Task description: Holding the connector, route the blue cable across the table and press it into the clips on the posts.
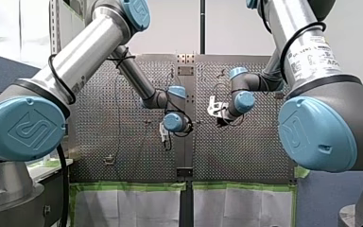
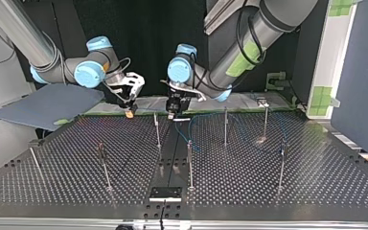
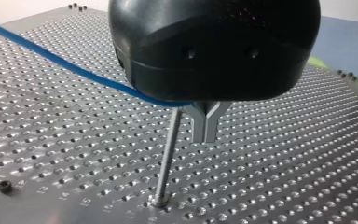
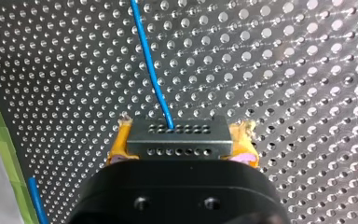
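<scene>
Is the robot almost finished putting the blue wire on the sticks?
Not yet. Done: my right gripper is shut on the connector, with the blue cable running out of it. In hand: my left gripper hangs over the cable beside a post. Left: the posts at the top view's left look bare, so most pressing seems ahead. Whether any clip already holds cable, I cannot tell.

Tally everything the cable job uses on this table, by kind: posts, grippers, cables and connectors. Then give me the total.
posts: 7
grippers: 2, left gripper and right gripper
blue cable: 1
connector: 1
Total: 11
</scene>
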Robot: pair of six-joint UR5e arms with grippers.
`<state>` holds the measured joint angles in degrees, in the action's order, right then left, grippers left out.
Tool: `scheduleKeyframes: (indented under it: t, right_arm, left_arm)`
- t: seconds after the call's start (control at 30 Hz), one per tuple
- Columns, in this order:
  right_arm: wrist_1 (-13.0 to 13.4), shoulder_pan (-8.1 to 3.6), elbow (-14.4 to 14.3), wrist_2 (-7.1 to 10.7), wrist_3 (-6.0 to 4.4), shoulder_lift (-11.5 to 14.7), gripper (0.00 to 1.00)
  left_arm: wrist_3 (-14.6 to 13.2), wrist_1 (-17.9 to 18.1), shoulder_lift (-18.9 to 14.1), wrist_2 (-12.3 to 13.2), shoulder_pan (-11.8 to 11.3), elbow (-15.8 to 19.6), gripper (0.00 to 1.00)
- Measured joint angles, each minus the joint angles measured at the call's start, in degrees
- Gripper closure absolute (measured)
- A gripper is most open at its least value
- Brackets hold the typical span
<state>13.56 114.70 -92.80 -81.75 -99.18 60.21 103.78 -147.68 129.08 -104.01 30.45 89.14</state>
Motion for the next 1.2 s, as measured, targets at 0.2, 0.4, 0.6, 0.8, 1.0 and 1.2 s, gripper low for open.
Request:
scheduleKeyframes:
  t: [0.2,0.4,0.6,0.8,1.0,1.2]
  right_arm:
    - [0.68,-0.51,0.08,0.08,-0.06,-0.19,1.00]
    - [2.03,-1.31,0.20,0.25,-0.34,-0.28,1.00]
    - [2.88,-2.41,0.99,1.30,-1.13,-0.74,1.00]
    - [3.00,-3.37,2.81,1.48,-1.49,-2.58,1.00]
    - [3.52,-4.40,4.17,2.03,-1.78,-3.40,1.00]
    - [3.66,-5.41,4.56,2.68,-1.82,-3.53,1.00]
  left_arm:
    - [0.29,0.07,0.04,0.15,-0.73,-1.30,1.00]
    - [0.30,-1.00,1.37,1.36,-1.84,-2.79,1.00]
    - [0.27,-2.16,3.90,1.81,-2.94,-5.65,1.00]
    - [-0.35,-4.28,4.34,1.76,-3.83,-8.59,1.00]
    - [-1.41,-6.79,4.35,1.59,-4.06,-10.88,1.00]
    - [-1.63,-7.79,4.36,1.42,-3.80,-11.26,0.77]
